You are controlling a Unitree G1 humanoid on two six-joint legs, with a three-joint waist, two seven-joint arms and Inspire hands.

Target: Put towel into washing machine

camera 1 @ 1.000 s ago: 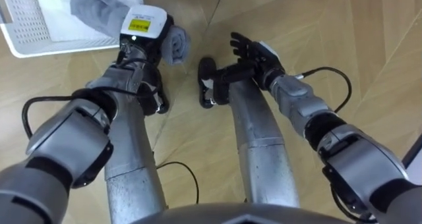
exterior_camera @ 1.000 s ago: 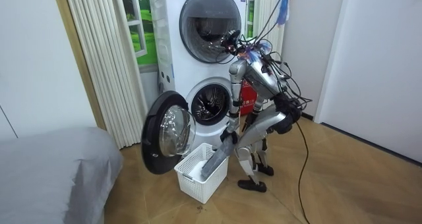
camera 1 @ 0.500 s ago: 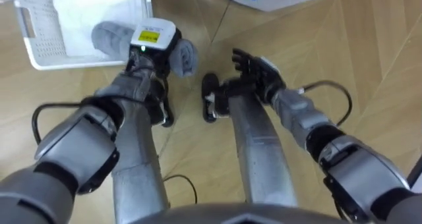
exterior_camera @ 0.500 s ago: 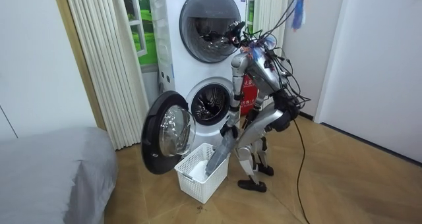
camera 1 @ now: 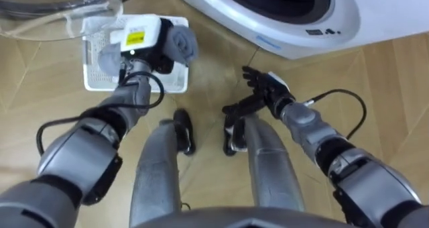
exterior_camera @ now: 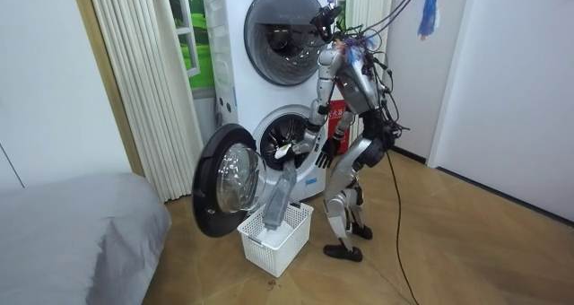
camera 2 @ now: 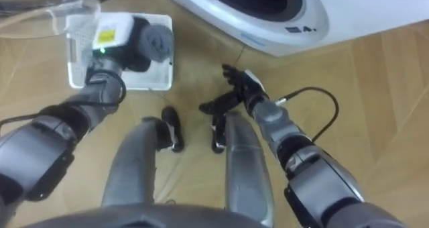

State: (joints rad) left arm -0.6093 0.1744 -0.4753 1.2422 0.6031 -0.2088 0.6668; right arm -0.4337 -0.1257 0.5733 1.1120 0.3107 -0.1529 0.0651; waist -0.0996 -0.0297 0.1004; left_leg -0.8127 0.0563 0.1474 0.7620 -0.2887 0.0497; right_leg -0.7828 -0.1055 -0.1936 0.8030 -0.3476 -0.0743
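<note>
My left hand (camera 1: 143, 41) is shut on a rolled grey towel (camera 1: 179, 43), held up above the white laundry basket (camera 1: 171, 86) on the floor. In the room view the towel (exterior_camera: 279, 196) hangs long from that hand (exterior_camera: 289, 152) down toward the basket (exterior_camera: 289, 242). My right hand (camera 1: 265, 88) is open and holds nothing, low in front of my legs. The lower washing machine's round opening (camera 1: 281, 0) lies just ahead, and its glass door (camera 1: 53, 7) stands swung open to the left.
I stand upright before two stacked machines (exterior_camera: 282, 36), close to the lower drum (exterior_camera: 287, 142). The open door (exterior_camera: 224, 184) stands by the basket on the room view's left. A grey bed (exterior_camera: 72, 233) and a curtain (exterior_camera: 143, 81) are further left. Wooden floor lies all around.
I have straightened up from a bend, and my left hand has lifted the towel out of the basket. The eye views now reach the washer's opening and door.
</note>
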